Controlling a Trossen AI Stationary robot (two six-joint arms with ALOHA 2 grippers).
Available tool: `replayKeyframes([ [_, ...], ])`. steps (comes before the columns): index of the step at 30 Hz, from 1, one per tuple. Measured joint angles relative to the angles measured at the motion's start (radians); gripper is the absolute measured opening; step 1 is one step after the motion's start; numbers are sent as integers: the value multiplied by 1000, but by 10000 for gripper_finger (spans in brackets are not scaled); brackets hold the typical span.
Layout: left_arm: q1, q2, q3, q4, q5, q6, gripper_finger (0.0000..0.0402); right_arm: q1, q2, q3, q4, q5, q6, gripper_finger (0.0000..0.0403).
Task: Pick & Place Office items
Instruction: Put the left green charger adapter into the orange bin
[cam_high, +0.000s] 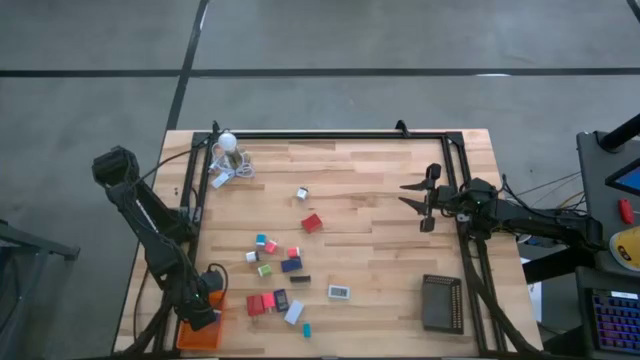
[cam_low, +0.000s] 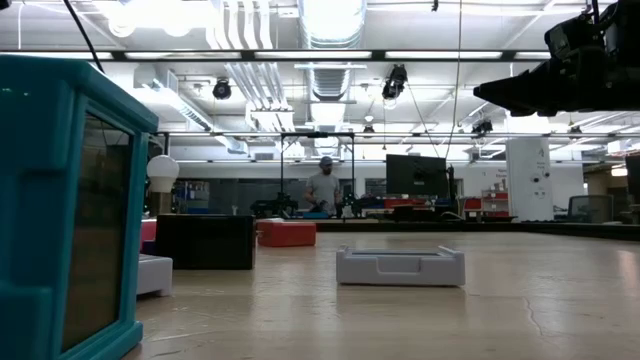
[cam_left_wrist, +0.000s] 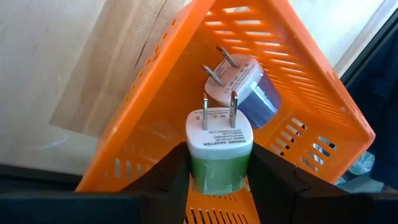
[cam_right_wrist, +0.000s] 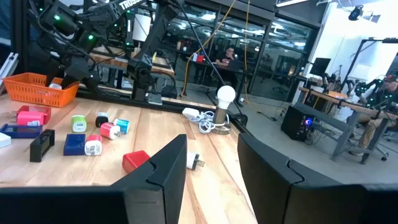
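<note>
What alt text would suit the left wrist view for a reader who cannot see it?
The left gripper holds a green and white plug adapter, prongs up, between its dark jaws over an orange slatted tray. A second adapter, white and blue, already lies inside the tray, which rests on the wooden table.

This is a robotics lab in a large open industrial hall. In the low view, exposed ducts (cam_low: 335, 80) and strip lights (cam_low: 330, 20) fill the upper frame, and a person (cam_low: 323, 187) stands at benches in the centre distance beside a monitor (cam_low: 417, 175). In the right wrist view, glass partitions (cam_right_wrist: 273, 43) cross the upper middle and more people sit at desks (cam_right_wrist: 336, 99) on the right. From above, a wooden table (cam_high: 380, 220) stands on a grey concrete floor (cam_high: 330, 35).
</note>
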Motion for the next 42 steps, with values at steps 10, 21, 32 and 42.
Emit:
replayKeyframes([
  [10,0,-1,0,0,0,4,140,0,0,0,0,0,0,139],
  [21,0,-1,-7,-7,-3,4,140,0,0,0,0,0,0,139],
  [32,0,-2,-64,2,7,-5,140,0,0,0,0,0,0,139],
  [42,0,-2,-63,0,-2,-42,153,0,0,0,0,0,0,139],
])
